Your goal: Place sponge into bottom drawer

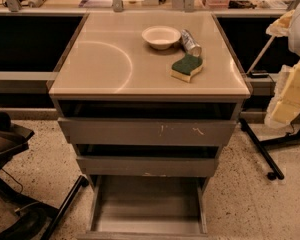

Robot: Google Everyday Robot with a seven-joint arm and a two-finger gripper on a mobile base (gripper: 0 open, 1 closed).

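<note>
The sponge (187, 67), dark green on top with a yellow foam base, lies flat on the right part of the cabinet top, near the front. The bottom drawer (147, 226) is pulled out at the foot of the cabinet, and its flat grey floor is bare. My arm comes in at the right edge of the view. The pale gripper (289, 96) hangs beside the cabinet's right side, to the right of the sponge and well above the top's level. It does not touch the sponge.
A white bowl (161, 36) and a silver can (191, 42) on its side lie just behind the sponge. Two grey-fronted drawers (147, 132) higher up stand slightly out. A black stand leg (260, 149) is on the floor at right, and dark chair parts (10, 144) at left.
</note>
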